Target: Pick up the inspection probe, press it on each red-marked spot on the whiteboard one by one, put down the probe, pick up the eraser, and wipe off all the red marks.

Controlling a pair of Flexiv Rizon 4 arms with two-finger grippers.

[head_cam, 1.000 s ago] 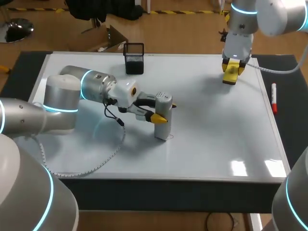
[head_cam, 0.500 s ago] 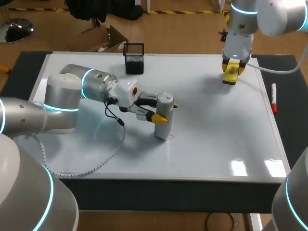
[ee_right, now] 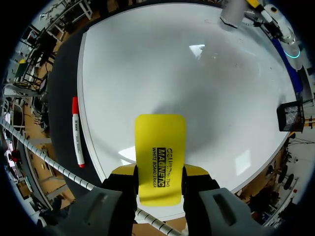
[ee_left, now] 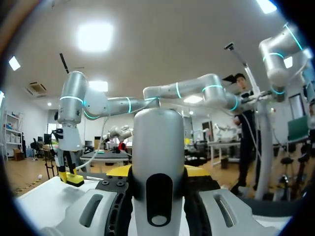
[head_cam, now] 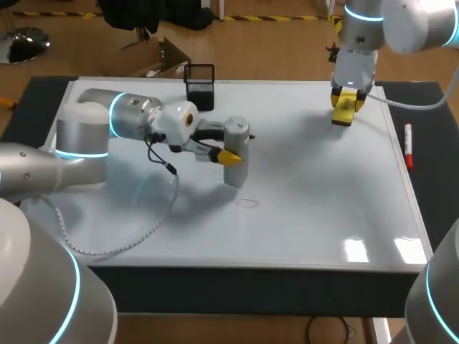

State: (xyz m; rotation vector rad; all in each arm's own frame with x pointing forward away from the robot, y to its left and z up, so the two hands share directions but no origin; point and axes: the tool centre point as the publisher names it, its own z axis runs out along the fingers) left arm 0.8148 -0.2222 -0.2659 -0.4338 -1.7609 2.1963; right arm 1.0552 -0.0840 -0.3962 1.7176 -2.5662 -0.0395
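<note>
Clamping the probe, apparently aloft, left fingers cover its middle; right fingers pinch the eraser.

- Eraser, right wrist view: the yellow face carries black print, one small line above and one below a larger line in block capitals, set across the pad's width. Legible, but the wording is not copied here.
- Eraser, head view: the print is too small to make out.
- Marker, beside the whiteboard: white barrel with a red cap; any label is too small to tell.
- Probe, left wrist view: grey body with a dark oval inset; no characters can be read.
- Whiteboard, head view: one faint hand-drawn loop; no letters or numbers.
</note>
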